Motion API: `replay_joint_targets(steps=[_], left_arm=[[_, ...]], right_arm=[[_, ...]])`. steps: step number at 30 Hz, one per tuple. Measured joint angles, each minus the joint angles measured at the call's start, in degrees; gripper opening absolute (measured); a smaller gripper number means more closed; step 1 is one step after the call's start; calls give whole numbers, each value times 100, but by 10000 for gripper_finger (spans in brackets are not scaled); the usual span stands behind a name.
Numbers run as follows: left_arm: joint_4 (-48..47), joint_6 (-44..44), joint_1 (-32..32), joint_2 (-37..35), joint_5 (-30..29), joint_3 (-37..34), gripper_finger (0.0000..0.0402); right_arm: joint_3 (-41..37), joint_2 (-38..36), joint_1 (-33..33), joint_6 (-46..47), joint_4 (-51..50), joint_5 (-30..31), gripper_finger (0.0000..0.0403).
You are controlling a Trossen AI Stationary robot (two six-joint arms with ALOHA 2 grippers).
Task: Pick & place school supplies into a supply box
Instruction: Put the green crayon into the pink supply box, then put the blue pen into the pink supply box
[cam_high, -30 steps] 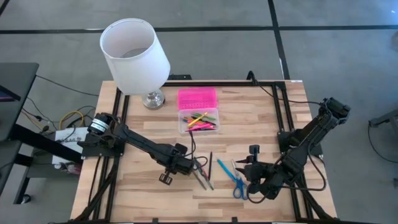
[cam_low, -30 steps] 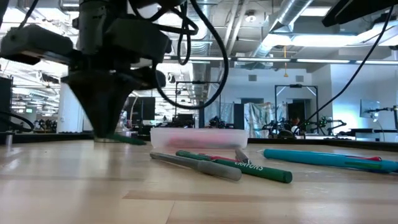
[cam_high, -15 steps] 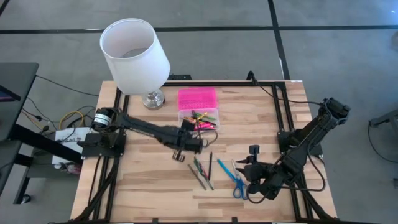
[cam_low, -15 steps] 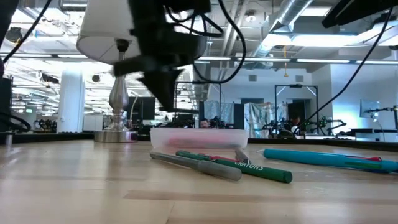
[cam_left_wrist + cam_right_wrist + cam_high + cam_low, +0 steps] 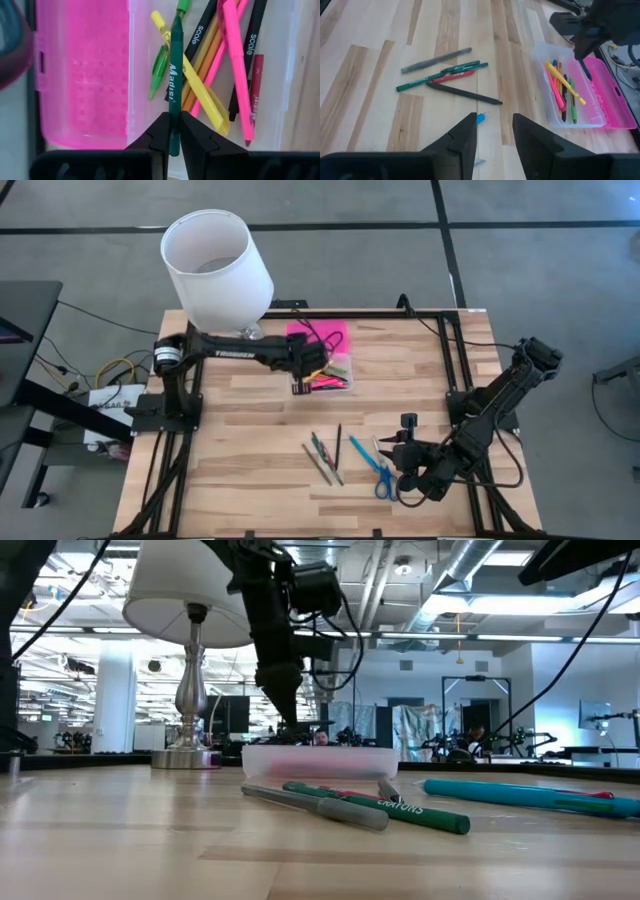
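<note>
You are looking past two dark fingers (image 5: 465, 137) standing apart over the wooden table (image 5: 370, 75). Pens (image 5: 445, 72) are lying there. The other arm's gripper (image 5: 585, 45) is hanging over the pink-lidded box (image 5: 580, 95), holding a green pen (image 5: 587, 72).

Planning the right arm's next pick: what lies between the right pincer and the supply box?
High view: between right pincer and supply box, there is only bare table.

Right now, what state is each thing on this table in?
Pencil case: lid open, several pens inside.
Left pincer: shut on a green pen, above the case.
Right pincer: open, empty, near the scissors.
Loose pens: lying flat on the table.
Scissors: lying flat.
Lamp: standing upright.
</note>
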Motion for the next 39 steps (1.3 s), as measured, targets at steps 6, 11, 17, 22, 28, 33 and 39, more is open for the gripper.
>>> replay_joint_targets(steps=[6,11,17,22,28,33,39], left_arm=[[2,-84,252,-2,486,0,27],[123,-39,233,-2,491,0,51],[275,-14,180,-4,189,0,105],[243,70,41,-18,189,0,132],[-158,38,-527,-156,230,0,132],[-511,-252,-1260,-281,235,-227,128],[-533,-922,-2235,-637,210,-875,128]], right_arm=[[0,0,0,0,0,-2,120],[0,0,0,0,0,-5,120],[0,0,0,50,0,-9,120],[0,0,-54,466,-2,-2,120],[-1,-2,-307,1391,-110,-248,120],[-246,-4,-493,1970,-8,-594,120],[-807,-4,-726,1965,941,-959,120]])
